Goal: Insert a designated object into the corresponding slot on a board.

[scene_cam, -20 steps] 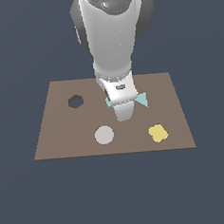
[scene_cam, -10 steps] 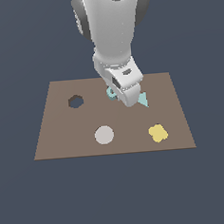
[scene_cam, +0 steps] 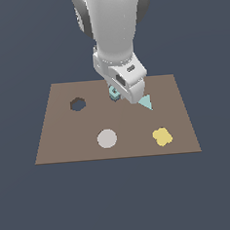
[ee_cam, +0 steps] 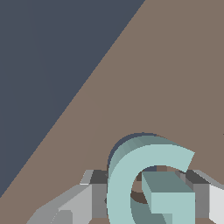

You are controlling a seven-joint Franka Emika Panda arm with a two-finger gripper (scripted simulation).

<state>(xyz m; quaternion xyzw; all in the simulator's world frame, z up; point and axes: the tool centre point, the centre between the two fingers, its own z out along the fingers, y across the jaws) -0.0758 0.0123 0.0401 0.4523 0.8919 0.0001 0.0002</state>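
Teal spiral piece (ee_cam: 144, 183): G-shaped, held between the fingers of the gripper (scene_cam: 116, 93) and lifted off the board; in the exterior view most of it shows just left of the fingers, near the board's centre, slightly toward 12 o'clock.

Arm (scene_cam: 112, 24): white Panda, largest item, descending from 12 o'clock over the board.

Board (scene_cam: 60, 136): flat brown rectangle on a dark ground. In the wrist view its edge runs diagonally, bare brown surface beside the piece.

Grey disc (scene_cam: 107, 138): on the board at about 7 o'clock from the gripper, apart from it.

Yellow lobed piece (scene_cam: 162, 136): at about 4 o'clock from the gripper, near the board's front edge.

Teal triangle (scene_cam: 146, 103): just beside the hand, at about 4 o'clock, partly hidden by it.

Hexagonal hole (scene_cam: 77, 104): dark, at about 9 o'clock from the gripper.

Spiral slot: partly visible in the wrist view, as a dark curved edge right beneath the piece.

Gripper state: pinching the spiral, grey fingers (ee_cam: 98, 192) pressed against its sides.

Risk: the G fits in one orientation only; a slight rotation or offset would probably seat it on the rim rather than inside. The hand's closeness to the triangle risks a nudge on descent.
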